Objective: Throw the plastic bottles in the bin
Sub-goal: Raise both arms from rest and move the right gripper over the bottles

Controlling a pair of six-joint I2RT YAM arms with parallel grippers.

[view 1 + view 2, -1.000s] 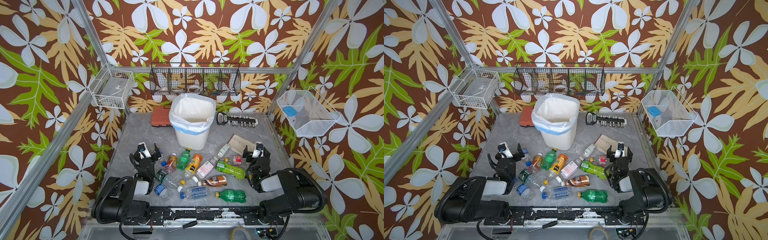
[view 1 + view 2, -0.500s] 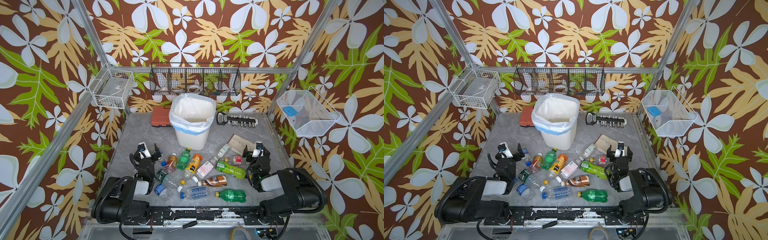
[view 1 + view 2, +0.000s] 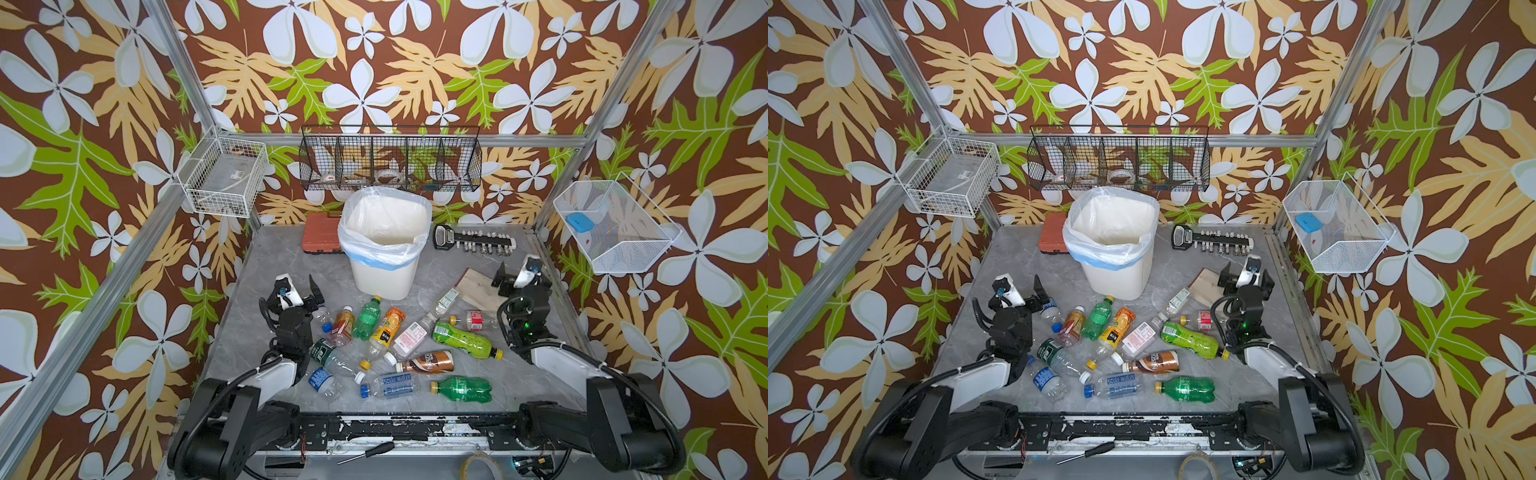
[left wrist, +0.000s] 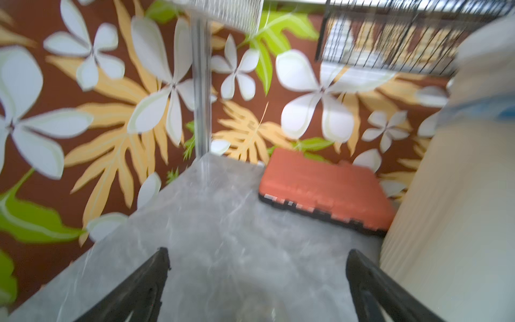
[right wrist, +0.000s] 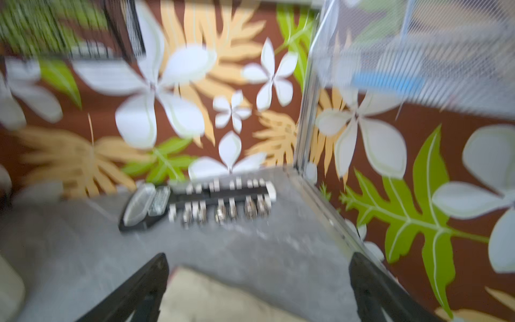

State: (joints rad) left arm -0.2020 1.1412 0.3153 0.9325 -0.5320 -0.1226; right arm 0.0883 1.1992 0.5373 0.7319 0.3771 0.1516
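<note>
About thirteen small plastic bottles [image 3: 461, 341] lie before one white tapered bin [image 3: 382, 278]. Both the left gripper [image 4: 257, 253] and right gripper [image 5: 258, 255] gape wide, empty.

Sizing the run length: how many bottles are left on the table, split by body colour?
green bottles: 3
clear or label-wrapped bottles: 10
Total: 13, all lying on the table in front of the bin.
</note>
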